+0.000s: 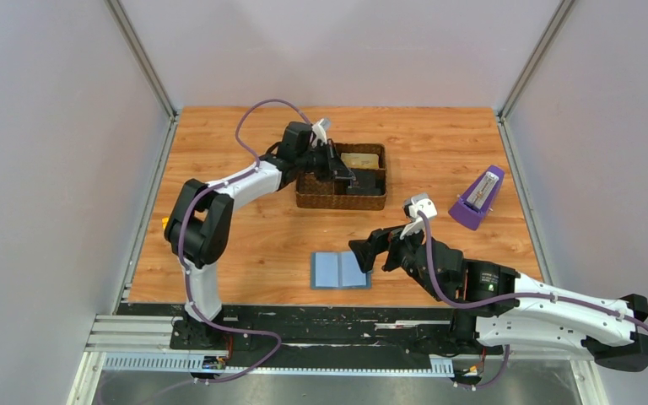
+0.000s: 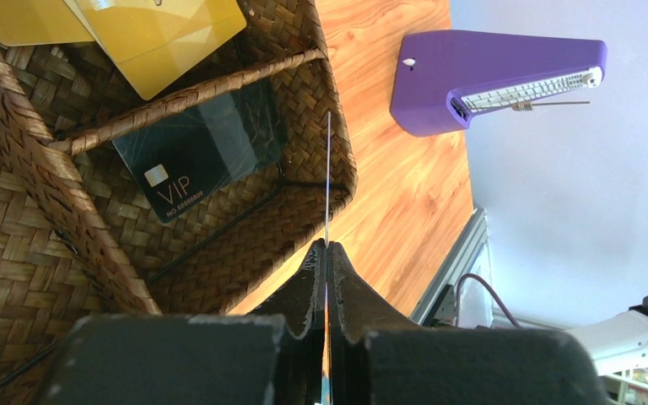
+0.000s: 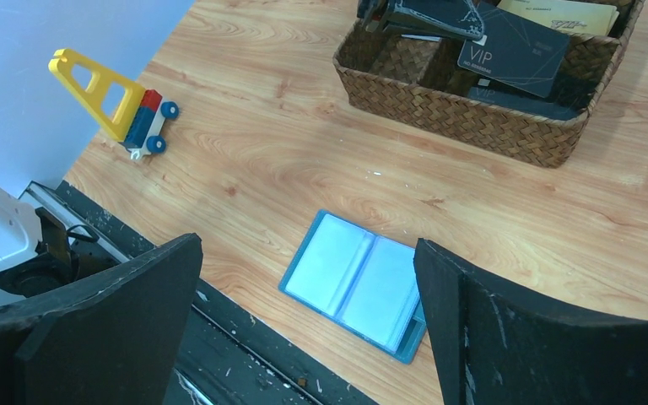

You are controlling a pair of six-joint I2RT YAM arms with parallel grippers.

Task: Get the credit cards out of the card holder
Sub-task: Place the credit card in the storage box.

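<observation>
Card [image 2: 327, 169] pinched in left gripper [image 2: 326, 249] over tray [image 2: 253, 253] — arm outstretched, right gripper [image 3: 308, 253] splayed above card holder [image 3: 359, 283]

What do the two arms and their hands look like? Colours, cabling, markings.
Same build both sides. The left arm and right arm have white link shells between black joint housings. A purple cable loops along each. The left hand and right hand are all black, with two flat blocky fingers. A white camera mount sits at each wrist. No markings readable.
</observation>
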